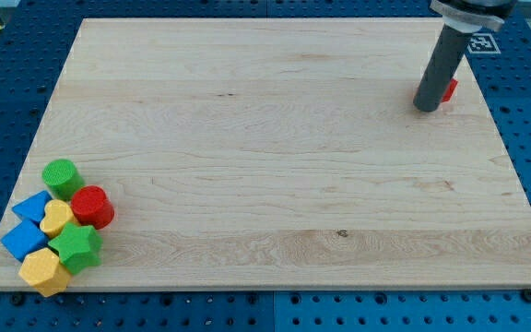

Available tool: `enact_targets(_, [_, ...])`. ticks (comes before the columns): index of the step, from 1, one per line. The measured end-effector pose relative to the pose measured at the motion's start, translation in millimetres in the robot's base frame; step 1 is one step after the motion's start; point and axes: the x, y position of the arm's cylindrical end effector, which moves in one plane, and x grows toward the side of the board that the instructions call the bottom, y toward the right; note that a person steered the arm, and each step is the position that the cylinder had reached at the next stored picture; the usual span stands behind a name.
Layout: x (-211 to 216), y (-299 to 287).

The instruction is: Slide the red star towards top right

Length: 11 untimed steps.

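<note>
A: Red star (449,89) — where do you see it?

B: Look just to the right of my tip (426,108). Only a small red sliver shows from behind the dark rod, so you cannot make out its shape from here. It sits touching or almost touching the rod, near the top right part of the wooden board (275,166).

A: And the tool itself?

B: It is a plain straight rod with nothing to spread or pinch. Its lower end rests on the board, leaning slightly up and to the right into the view's top edge.

A: What else do you have on the board?

B: Everything else lies far to the left of and below my tip, bunched in the bottom left corner. You see a green cylinder (61,175) at the top of the bunch, a red cylinder (91,206) beside it, a yellow block (57,218) between them, two blue blocks (33,207) (24,241) on the outer side, a green star (77,247), and a yellow hexagon (42,270) lowest of all.
</note>
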Motion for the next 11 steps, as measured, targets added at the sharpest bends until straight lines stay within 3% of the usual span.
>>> enact_targets(2, [-59.5,0.0])
enact_targets(3, [-59.5,-0.9])
enact_targets(4, [1.9,-3.6])
enact_targets(5, [24.1,21.4])
enact_targets(7, [4.4,76.5])
enact_targets(11, [2.5,40.6])
